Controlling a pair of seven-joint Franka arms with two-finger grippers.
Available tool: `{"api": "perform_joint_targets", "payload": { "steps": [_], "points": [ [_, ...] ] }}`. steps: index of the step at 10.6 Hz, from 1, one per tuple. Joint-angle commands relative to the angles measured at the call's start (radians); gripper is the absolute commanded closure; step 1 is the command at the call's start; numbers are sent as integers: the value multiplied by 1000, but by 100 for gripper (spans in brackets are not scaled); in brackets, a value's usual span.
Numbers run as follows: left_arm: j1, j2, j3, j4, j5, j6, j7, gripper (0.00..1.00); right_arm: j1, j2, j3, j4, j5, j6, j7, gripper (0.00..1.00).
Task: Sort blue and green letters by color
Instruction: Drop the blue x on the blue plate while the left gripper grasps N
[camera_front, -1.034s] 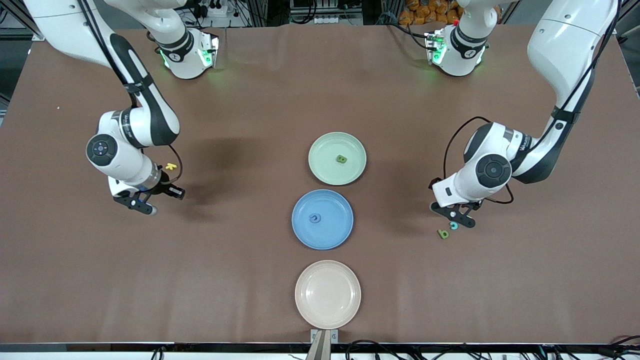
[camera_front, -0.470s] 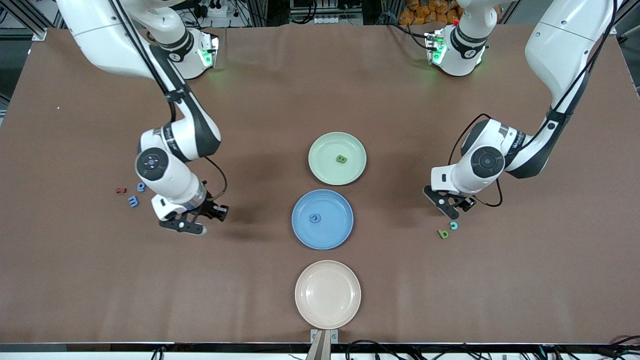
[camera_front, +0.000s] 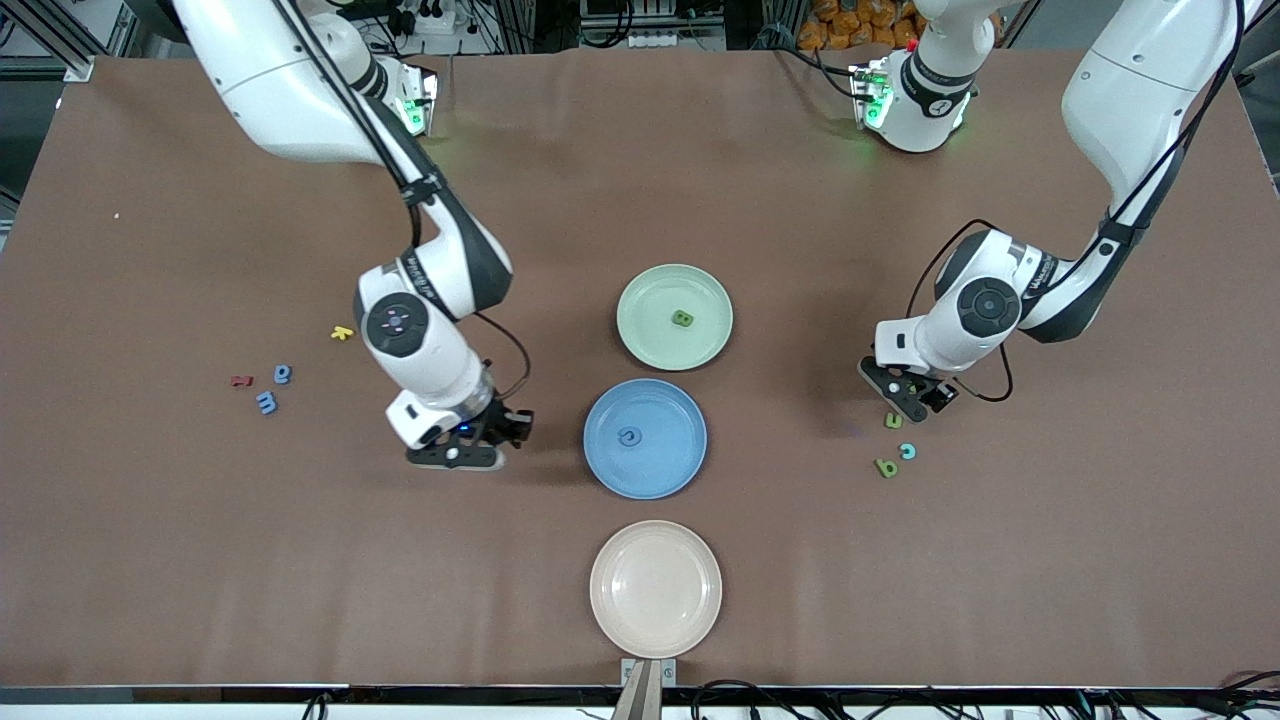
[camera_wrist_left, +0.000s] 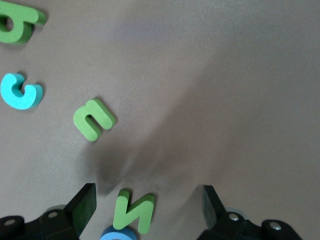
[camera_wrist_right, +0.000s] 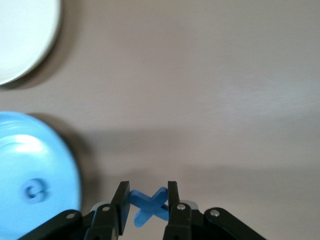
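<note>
My right gripper (camera_front: 455, 458) (camera_wrist_right: 146, 202) is shut on a blue X-shaped letter (camera_wrist_right: 149, 204), over the table beside the blue plate (camera_front: 680, 470), toward the right arm's end. A blue letter (camera_front: 629, 436) lies on that plate. A green letter (camera_front: 683, 319) lies on the green plate (camera_front: 650, 345). My left gripper (camera_front: 908, 400) (camera_wrist_left: 148, 210) is open and hangs over a green N letter (camera_wrist_left: 133, 211), which lies against a blue piece (camera_wrist_left: 117, 234). Beside them lie a green letter (camera_wrist_left: 93, 119) (camera_front: 893, 421), a cyan letter (camera_wrist_left: 20, 91) (camera_front: 907, 451) and another green letter (camera_wrist_left: 15, 25) (camera_front: 886, 467).
A beige plate (camera_front: 655, 620) stands nearest the front camera. Toward the right arm's end lie two blue letters (camera_front: 283, 373) (camera_front: 266, 402), a red letter (camera_front: 240, 381) and a yellow letter (camera_front: 342, 333). A pale plate's rim (camera_wrist_right: 30, 60) shows in the right wrist view.
The right arm has swung from its end of the table to beside the blue plate, uncovering the letters there. The left gripper has shifted slightly, so a green letter now shows.
</note>
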Motion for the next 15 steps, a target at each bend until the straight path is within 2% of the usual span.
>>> {"api": "perform_joint_targets", "payload": {
  "steps": [1,4,6,7,8,9,11,15],
  "points": [
    [19,-48,-11,-43,27,16,21,10,98,68,-6,96,-4,-7,16,93],
    [19,-49,-11,-51,27,16,36,18,173,139,-6,166,-7,53,16,94],
    [19,-48,-11,-51,53,18,39,19,202,168,-6,195,-14,78,16,94],
    [27,-46,-11,-51,78,22,41,19,204,176,-6,211,-12,78,16,84],
    [33,-42,-11,-51,81,30,52,19,204,174,-6,211,-14,78,16,13],
    [36,-38,-11,-50,83,42,85,19,195,171,-6,209,-17,76,11,0],
    [59,-32,-13,-51,83,54,116,22,172,147,-6,188,-53,63,3,0],
    [59,-17,-11,-56,84,87,125,38,68,18,-4,36,-56,-6,0,0]
  ]
}}
